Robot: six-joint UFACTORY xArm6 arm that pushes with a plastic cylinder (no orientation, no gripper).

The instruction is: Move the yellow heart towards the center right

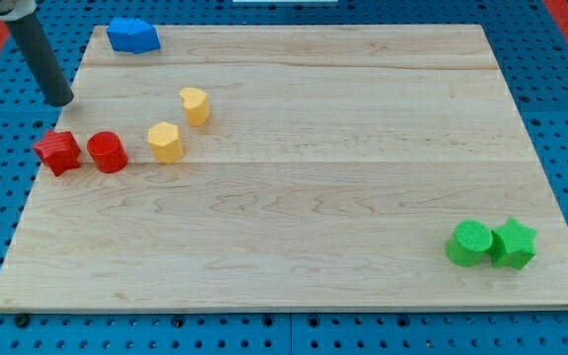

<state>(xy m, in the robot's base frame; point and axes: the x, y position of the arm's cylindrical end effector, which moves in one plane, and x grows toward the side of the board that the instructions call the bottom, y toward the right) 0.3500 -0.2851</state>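
- Rod end first: my tip sits at the far left edge of the wooden worktop, near the view's top-left, touching no block.
- End effector state: it is a plain dark rod with nothing to spread or pinch, so it holds nothing.
- Red star-like block lies just below my tip, toward the view's bottom, close but apart from it.
- Red cylinder stands just to the right of that red block, with a thin gap between them.
- Yellow hexagon-like block comes next to the right, near the red cylinder.
- Yellow heart lies up and to the right of the yellow hexagon-like block, in the upper-left part of the worktop, well to the right of my tip and apart from it.
- Two touching blue blocks rest at the worktop's top edge, above and right of my tip; their shapes are unclear.
- Green cylinder and green star sit touching at the bottom-right corner, well apart from everything else.
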